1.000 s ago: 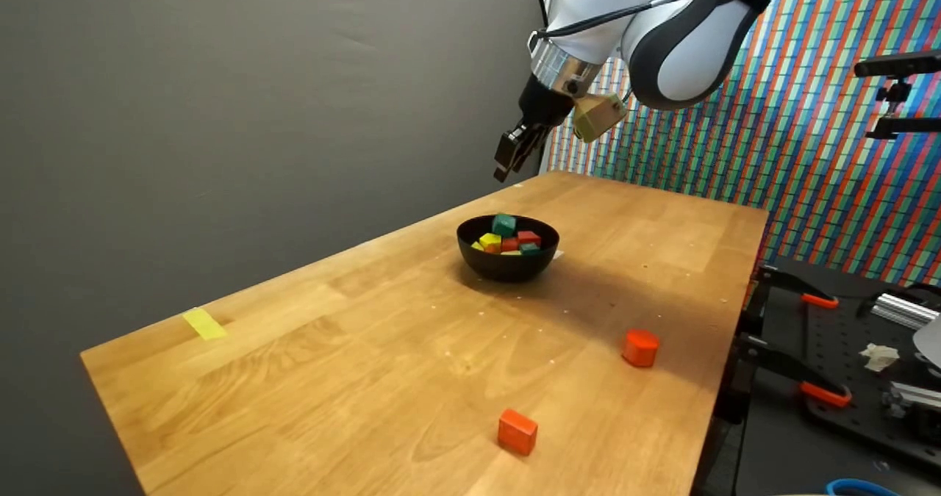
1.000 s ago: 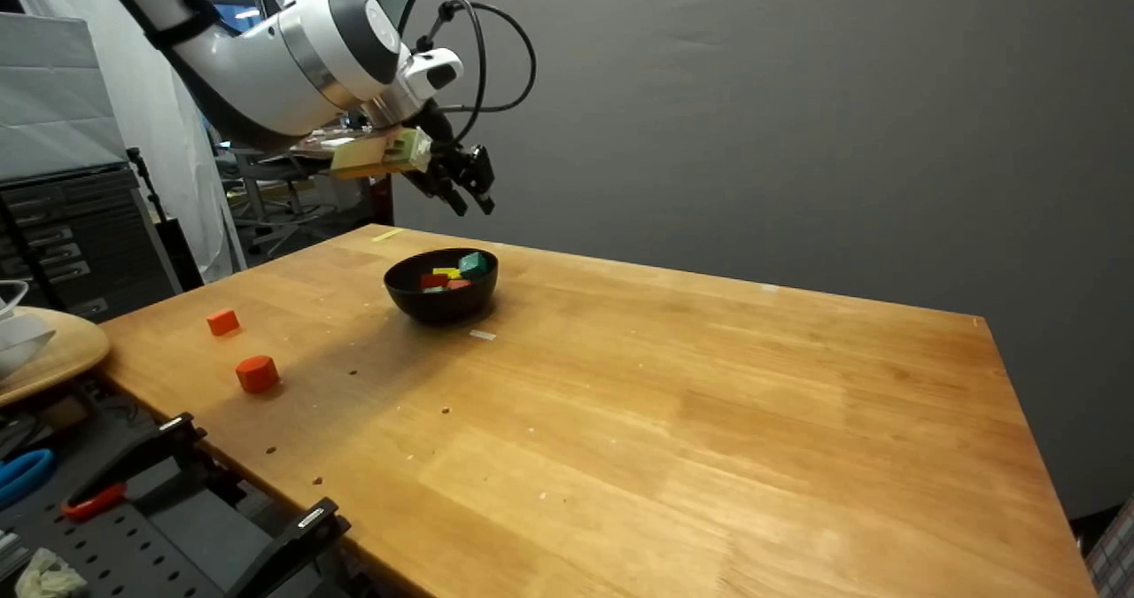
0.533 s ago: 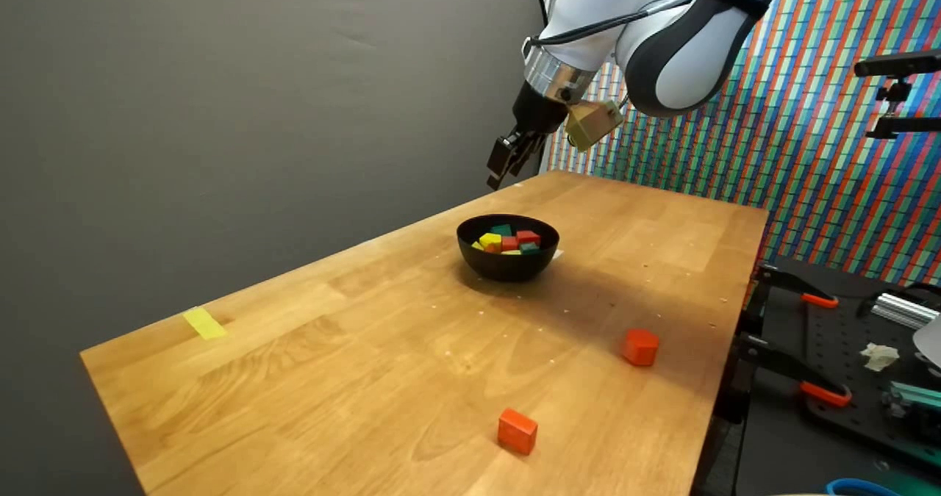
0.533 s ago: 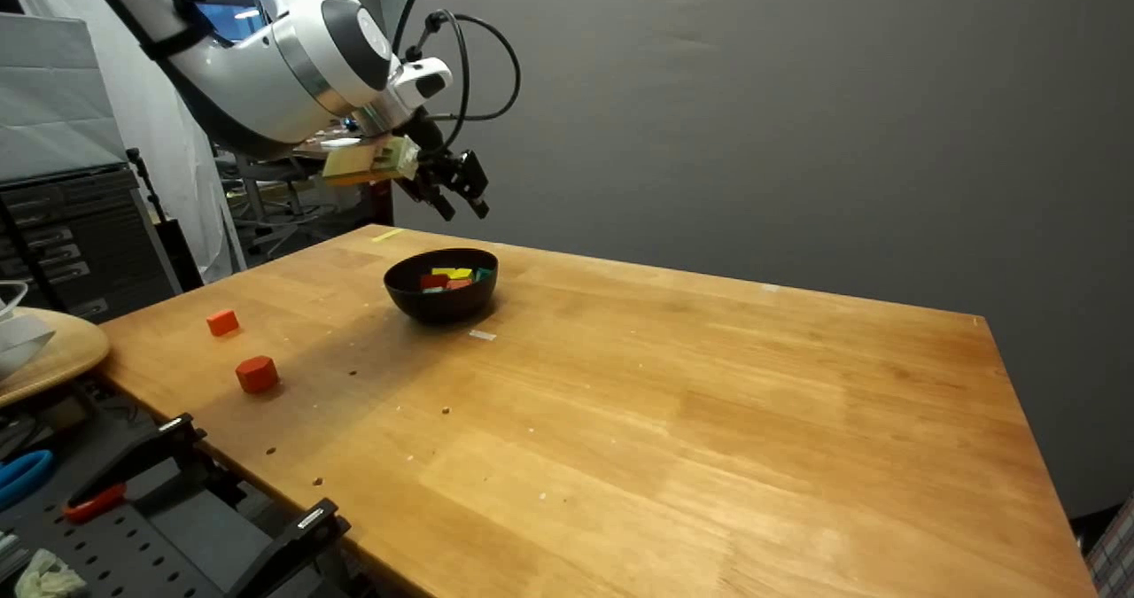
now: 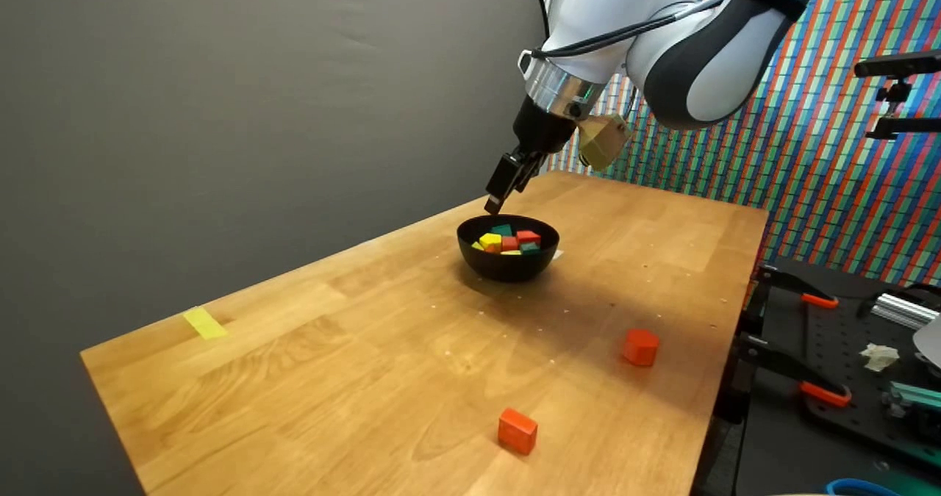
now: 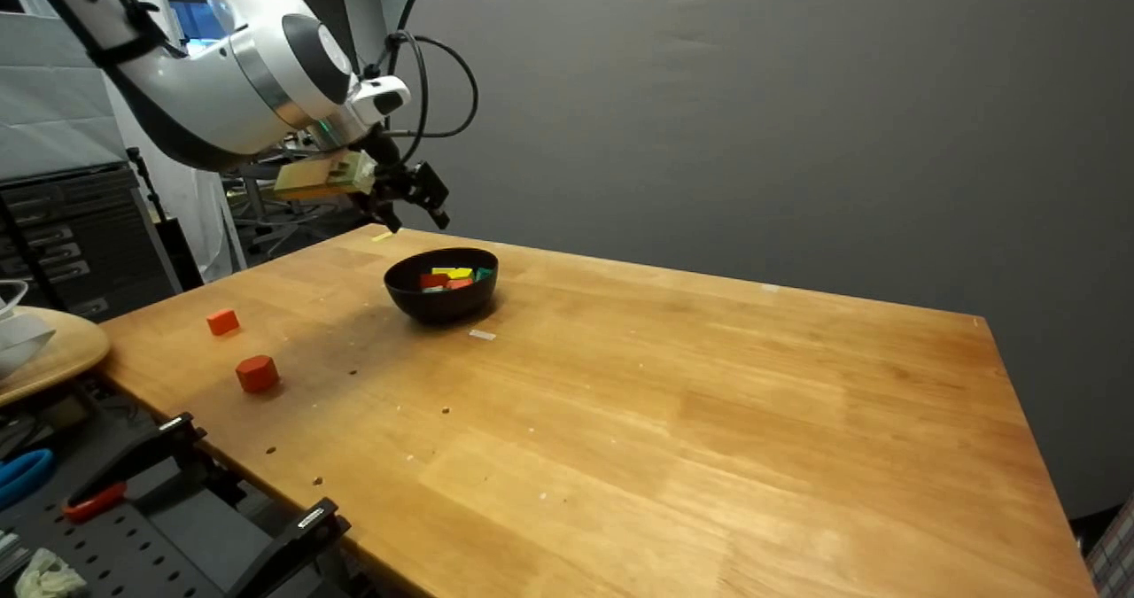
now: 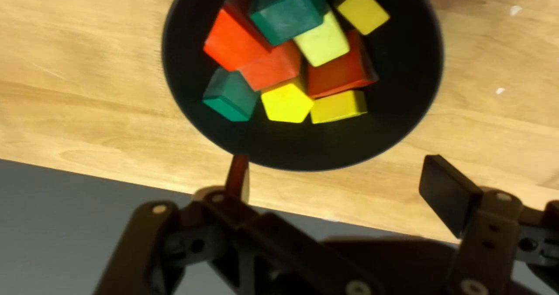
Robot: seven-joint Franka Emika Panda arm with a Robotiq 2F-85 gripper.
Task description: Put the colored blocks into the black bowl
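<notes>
I have the gripper (image 7: 338,185) spread wide, its fingers (image 7: 446,194) well apart with the table (image 7: 87,89) showing between them. It hangs at a slant by one edge of the black bowl (image 7: 301,148); in an exterior view I can see a gap between the fingertips (image 6: 438,217) and the rim.

On the wrist view the bowl lies just ahead of the fingers and below them, and I make out nine blocks heaped inside. Nearest my fingertips are a green block (image 7: 231,96), a bright yellow block (image 7: 287,105) and a flatter yellow block (image 7: 339,107). Behind those come an orange block (image 7: 233,41), a coral block (image 7: 275,67), a dark red block (image 7: 336,76) and a pale yellow block (image 7: 323,43). Farthest from the gripper, a larger green block (image 7: 288,17) overlaps its neighbours — with a small yellow block (image 7: 367,13) off to one side.

Two more lie on the table, well apart from the gripper in both exterior views — a many-sided red block (image 5: 641,347) and a boxy orange-red block (image 5: 517,431), themselves apart. A yellow strip (image 5: 205,323) lies flat, also well away from the gripper.
</notes>
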